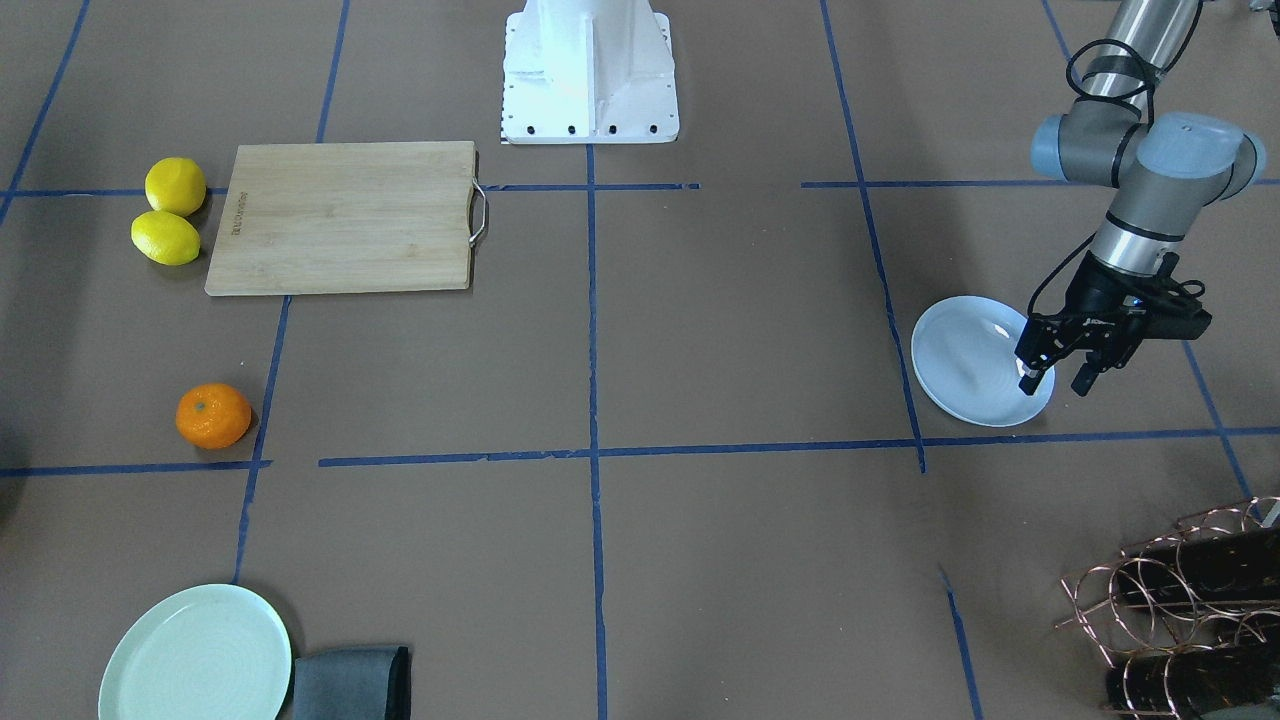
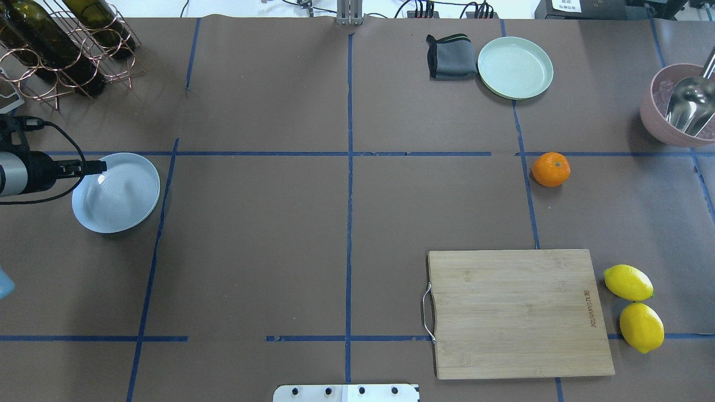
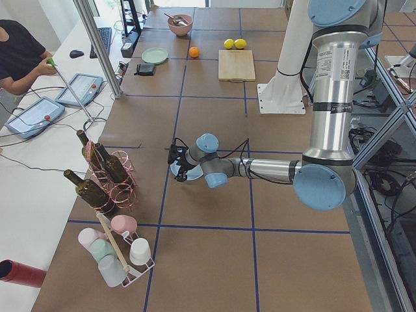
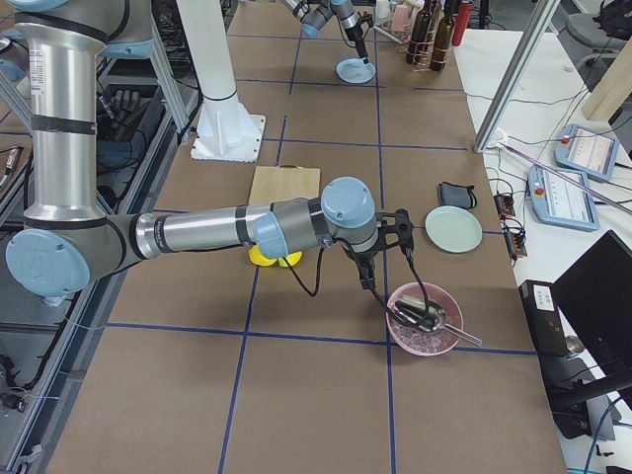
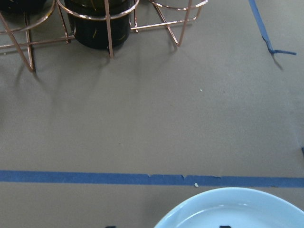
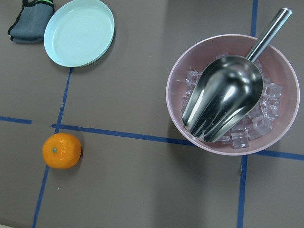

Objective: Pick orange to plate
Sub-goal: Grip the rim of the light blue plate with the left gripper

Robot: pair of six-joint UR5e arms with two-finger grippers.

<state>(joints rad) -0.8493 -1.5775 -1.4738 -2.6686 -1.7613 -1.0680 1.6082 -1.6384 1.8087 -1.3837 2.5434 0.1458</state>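
Observation:
The orange [image 1: 213, 415] [image 2: 551, 169] lies alone on the brown table, far from the pale bluish-white plate [image 1: 968, 365] [image 2: 120, 195]. My left gripper [image 1: 1058, 385] hangs open at that plate's edge, one finger over its inside and the other outside the rim. The left wrist view shows only the plate's far rim [image 5: 237, 204]. In the right wrist view the orange [image 6: 61, 150] is low on the left, with no fingers visible. My right gripper [image 4: 370, 265] shows only in the exterior right view, high above the table; it is open.
A bamboo cutting board [image 2: 519, 312] has two lemons [image 2: 634, 307] beside it. A mint-green plate [image 2: 515, 67] and grey cloth [image 2: 451, 56] lie beyond the orange. A pink bowl [image 6: 176, 111] holds ice and a metal scoop. A copper wine rack [image 2: 61, 50] stands near the bluish plate.

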